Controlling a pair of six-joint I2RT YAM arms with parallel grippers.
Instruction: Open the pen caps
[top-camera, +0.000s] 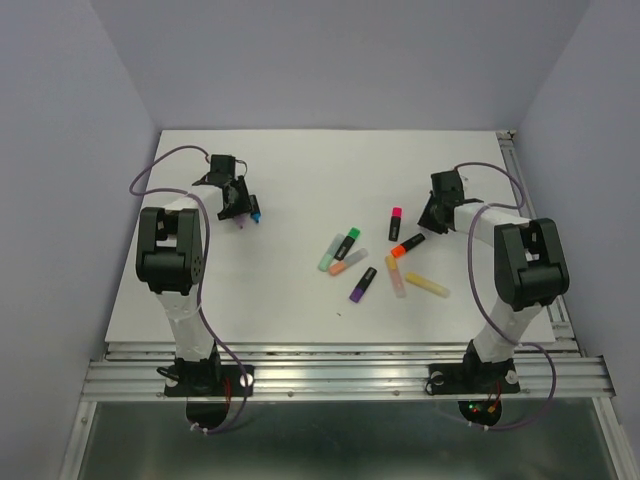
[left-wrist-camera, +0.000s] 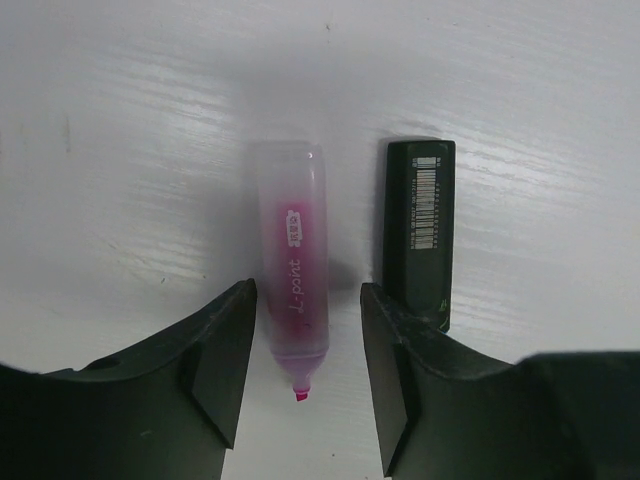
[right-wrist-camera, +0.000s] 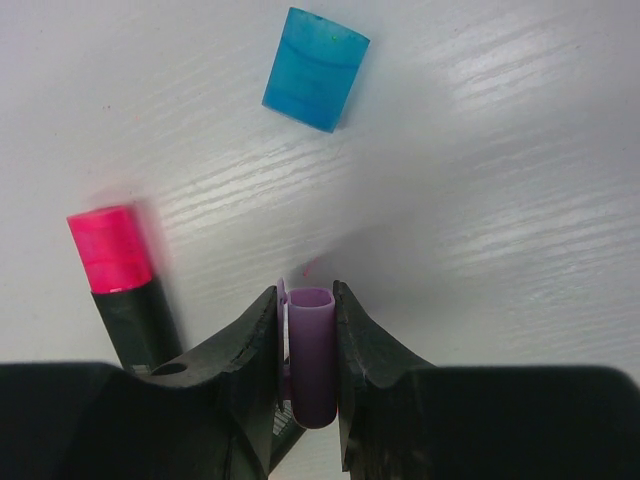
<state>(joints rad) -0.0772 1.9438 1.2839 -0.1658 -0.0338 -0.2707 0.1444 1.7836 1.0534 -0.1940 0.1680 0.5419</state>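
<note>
Right claw clamping purple cap, white tabletop, perhaps lilac walls

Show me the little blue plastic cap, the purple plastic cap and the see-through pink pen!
Small blue plastic cap (right-wrist-camera: 315, 70): right wrist view, middle of its side.
Purple plastic cap (right-wrist-camera: 311, 350): right wrist view, its tube wall.
See-through pink pen (left-wrist-camera: 293, 260): left wrist view, mid-barrel.

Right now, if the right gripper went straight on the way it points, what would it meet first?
Either the table or the blue cap, roughly ahead of the right gripper, which is shut on a purple cap. Depth is unclear, so I can't tell which it would meet first.
</note>
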